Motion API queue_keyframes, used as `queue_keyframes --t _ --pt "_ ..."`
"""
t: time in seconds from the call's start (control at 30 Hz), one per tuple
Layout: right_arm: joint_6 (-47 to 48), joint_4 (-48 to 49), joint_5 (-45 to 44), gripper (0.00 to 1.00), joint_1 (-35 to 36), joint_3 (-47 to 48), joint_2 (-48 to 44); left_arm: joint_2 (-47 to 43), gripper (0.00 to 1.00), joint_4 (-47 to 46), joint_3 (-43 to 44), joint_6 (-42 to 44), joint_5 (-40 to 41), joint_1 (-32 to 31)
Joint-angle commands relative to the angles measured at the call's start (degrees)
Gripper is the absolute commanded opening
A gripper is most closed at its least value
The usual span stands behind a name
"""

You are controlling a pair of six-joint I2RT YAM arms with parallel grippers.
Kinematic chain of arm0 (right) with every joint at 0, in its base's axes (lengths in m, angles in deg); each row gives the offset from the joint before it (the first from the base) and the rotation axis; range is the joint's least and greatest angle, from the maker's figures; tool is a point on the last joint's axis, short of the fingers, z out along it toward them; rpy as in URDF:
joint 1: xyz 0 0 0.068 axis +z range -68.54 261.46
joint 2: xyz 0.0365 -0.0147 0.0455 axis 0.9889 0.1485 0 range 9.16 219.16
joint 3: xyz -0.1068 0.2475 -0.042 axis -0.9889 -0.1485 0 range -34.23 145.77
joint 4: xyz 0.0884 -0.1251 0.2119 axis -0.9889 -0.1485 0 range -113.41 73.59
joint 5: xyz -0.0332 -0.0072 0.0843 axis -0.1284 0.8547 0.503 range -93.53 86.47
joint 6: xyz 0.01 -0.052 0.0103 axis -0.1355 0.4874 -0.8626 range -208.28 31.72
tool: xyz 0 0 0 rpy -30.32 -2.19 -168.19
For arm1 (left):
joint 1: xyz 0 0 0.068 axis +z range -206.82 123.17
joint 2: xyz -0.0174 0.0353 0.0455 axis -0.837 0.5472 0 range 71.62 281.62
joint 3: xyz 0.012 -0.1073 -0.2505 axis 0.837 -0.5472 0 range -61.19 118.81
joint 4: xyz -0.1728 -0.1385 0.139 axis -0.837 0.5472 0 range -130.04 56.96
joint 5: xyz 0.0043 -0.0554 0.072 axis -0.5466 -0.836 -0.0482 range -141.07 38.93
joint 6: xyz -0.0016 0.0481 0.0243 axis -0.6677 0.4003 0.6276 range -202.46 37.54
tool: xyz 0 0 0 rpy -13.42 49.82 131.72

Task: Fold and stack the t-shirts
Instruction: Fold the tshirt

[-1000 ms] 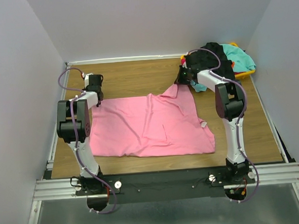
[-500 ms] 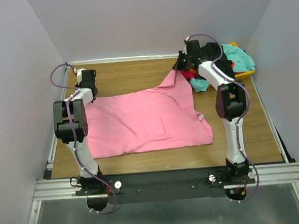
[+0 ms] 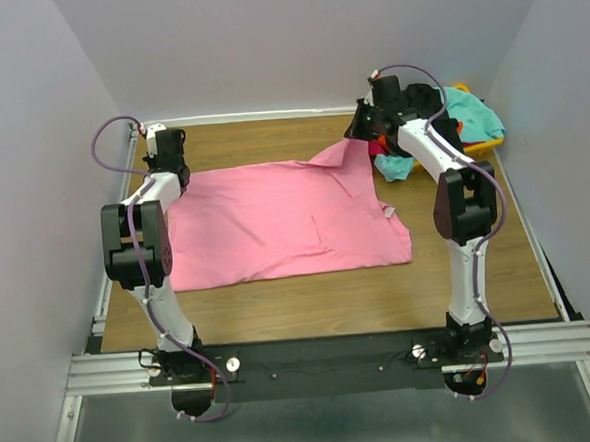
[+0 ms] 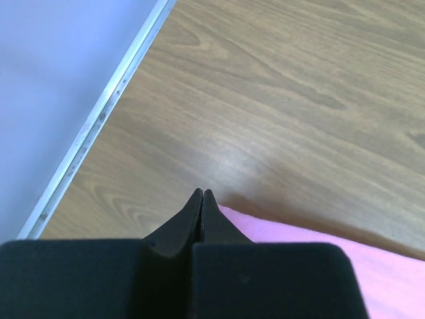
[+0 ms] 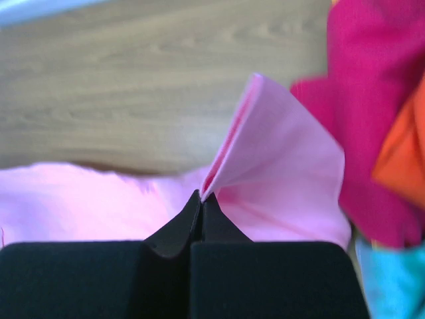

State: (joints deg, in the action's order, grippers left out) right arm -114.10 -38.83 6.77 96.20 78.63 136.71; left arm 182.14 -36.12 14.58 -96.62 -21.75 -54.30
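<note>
"What's lying on the worktop point(image 3: 270, 142)?"

"A pink t-shirt point(image 3: 275, 222), spread mostly flat and a little wrinkled. Both its far corners are raised off the wood."

"Anything beside it?"

"Just right of the raised right corner there's a scrap of teal cloth point(image 3: 397, 168). I can't tell whether it rests on the wood. Further right of the shirt stands a yellow bin point(image 3: 485, 147), heaped with clothes."

"And around the shirt?"

"Brown wood grain shows behind it, in front of it and to its right."
</note>
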Motion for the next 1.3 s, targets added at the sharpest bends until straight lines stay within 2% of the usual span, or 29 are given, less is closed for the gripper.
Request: queue_keyframes --t 0.0,0.3,0.47,0.7,1.27 --pt "0.95 -1.4 -1.34 0.0 1.25 -6.33 -7.05 -4.7 0.0 -3.66 -2.9 0.79 0.21 0.2" --pt "0.16 1.84 -5.03 0.01 4.5 -23.71 -19.96 -7.68 0.0 -5.68 -7.47 0.09 1.0 0.2" --pt "0.16 3.34 -6.96 0.01 4.77 -28.92 -25.15 -8.21 0.0 -5.94 -7.92 -0.09 0.3 0.2" --pt "1.74 3.08 -12.59 0.0 4.68 -20.15 -21.82 -8.13 0.0 -6.47 -8.44 -0.09 -0.23 0.11" --pt "8.59 3.17 -11.27 0.0 4.33 6.58 1.12 -6.46 0.0 -6.39 -8.71 0.79 1.97 0.29"
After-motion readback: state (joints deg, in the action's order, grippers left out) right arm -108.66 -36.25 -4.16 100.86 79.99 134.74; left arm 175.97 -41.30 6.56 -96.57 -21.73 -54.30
